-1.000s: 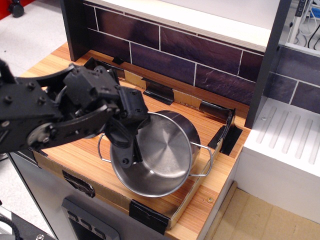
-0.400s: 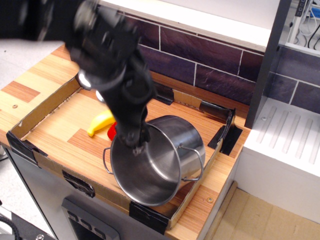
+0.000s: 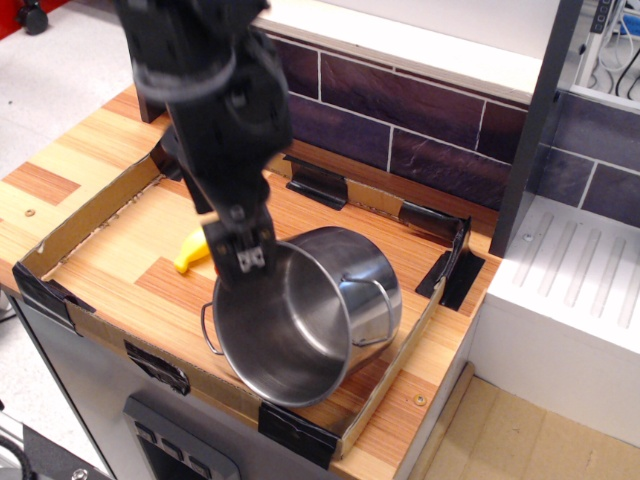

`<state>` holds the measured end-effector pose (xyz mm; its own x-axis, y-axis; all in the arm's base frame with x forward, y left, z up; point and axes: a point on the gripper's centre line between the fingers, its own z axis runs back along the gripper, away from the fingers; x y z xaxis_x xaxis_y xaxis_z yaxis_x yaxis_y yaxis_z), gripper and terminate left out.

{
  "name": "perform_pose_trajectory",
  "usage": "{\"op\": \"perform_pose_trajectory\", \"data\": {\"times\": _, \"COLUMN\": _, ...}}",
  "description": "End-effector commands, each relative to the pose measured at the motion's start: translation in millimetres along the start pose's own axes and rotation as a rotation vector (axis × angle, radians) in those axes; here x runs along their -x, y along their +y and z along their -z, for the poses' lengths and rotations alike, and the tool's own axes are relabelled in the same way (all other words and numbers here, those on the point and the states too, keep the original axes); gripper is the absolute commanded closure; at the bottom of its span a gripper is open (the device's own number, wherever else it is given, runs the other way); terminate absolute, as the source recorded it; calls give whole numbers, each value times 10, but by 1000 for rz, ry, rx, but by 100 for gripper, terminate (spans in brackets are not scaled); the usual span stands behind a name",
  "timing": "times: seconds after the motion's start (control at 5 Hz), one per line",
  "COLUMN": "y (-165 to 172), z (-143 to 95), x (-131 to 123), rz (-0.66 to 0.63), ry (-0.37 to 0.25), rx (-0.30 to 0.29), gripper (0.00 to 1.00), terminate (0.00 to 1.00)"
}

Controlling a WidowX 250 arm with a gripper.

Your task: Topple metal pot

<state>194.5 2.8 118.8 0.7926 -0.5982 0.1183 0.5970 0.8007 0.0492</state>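
observation.image has the metal pot [image 3: 300, 315] tipped hard, its open mouth facing up and toward the bench's front edge, sitting in the front right corner of the cardboard-edged wooden bench [image 3: 100, 250]. The black gripper [image 3: 245, 258] hangs right at the pot's upper left rim, jaws pinched narrow over that rim, though whether they truly clamp it I cannot tell. A yellow banana [image 3: 193, 253] peeks out just left of the pot, behind the arm.
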Motion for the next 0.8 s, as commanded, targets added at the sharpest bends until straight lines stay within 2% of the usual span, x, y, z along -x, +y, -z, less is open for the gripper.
{"op": "perform_pose_trajectory", "data": {"times": 0.0, "y": 187, "z": -496, "x": 31, "rz": -53, "ry": -45, "rx": 81, "gripper": 0, "terminate": 0}}
{"op": "perform_pose_trajectory", "data": {"times": 0.2, "y": 293, "z": -655, "x": 27, "rz": -74, "ry": -79, "rx": 119, "gripper": 0, "terminate": 0}}
{"op": "perform_pose_trajectory", "data": {"times": 0.4, "y": 417, "z": -803, "x": 3, "rz": -110, "ry": -81, "rx": 196, "gripper": 0, "terminate": 0}}
{"op": "perform_pose_trajectory", "data": {"times": 0.6, "y": 510, "z": -879, "x": -5, "rz": -153, "ry": -69, "rx": 227, "gripper": 0, "terminate": 0}}
